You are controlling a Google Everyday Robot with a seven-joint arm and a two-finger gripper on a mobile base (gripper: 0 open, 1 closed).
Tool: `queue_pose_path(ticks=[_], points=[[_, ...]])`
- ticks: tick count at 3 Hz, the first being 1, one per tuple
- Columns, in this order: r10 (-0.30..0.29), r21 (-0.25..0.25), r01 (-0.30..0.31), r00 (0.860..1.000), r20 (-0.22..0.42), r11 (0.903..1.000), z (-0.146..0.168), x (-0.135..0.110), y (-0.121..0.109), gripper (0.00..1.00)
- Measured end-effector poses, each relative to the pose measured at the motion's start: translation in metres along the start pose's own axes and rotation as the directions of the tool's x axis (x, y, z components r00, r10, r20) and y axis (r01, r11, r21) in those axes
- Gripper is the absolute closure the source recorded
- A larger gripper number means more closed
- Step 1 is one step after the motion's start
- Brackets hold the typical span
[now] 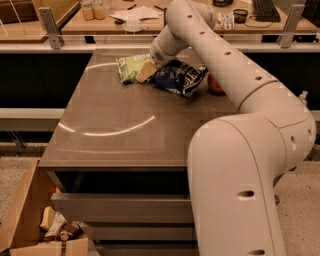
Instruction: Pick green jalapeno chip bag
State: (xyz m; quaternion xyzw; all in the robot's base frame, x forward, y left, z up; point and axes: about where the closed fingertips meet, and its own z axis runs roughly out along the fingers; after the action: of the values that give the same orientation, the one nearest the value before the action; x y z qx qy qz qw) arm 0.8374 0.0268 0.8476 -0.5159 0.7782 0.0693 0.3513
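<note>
The green jalapeno chip bag (129, 67) lies flat at the far side of the brown table (115, 125). It is light green with white and darker green print. My gripper (146, 71) is down at the bag's right edge, its tan fingers (145, 73) resting against or on the bag. My white arm reaches in from the right over the table and covers part of the things behind it.
A dark blue and white snack bag (179, 76) lies just right of the green bag. A red apple (215, 84) sits behind my arm, partly hidden. A counter with jars and papers (131, 12) runs behind. An open cardboard box (35, 225) stands on the floor, lower left.
</note>
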Motion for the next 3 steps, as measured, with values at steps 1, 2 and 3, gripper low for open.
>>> queue_pose_path(ticks=[1, 2, 3], points=[[-0.009, -0.015, 0.009, 1.0, -0.002, 0.9998, 0.006, 0.0003, 0.0043, 0.62], [-0.009, -0.015, 0.009, 1.0, -0.002, 0.9998, 0.0046, -0.0009, 0.0039, 0.85], [-0.009, -0.015, 0.009, 1.0, -0.002, 0.9999, 0.0033, -0.0019, 0.0034, 1.0]])
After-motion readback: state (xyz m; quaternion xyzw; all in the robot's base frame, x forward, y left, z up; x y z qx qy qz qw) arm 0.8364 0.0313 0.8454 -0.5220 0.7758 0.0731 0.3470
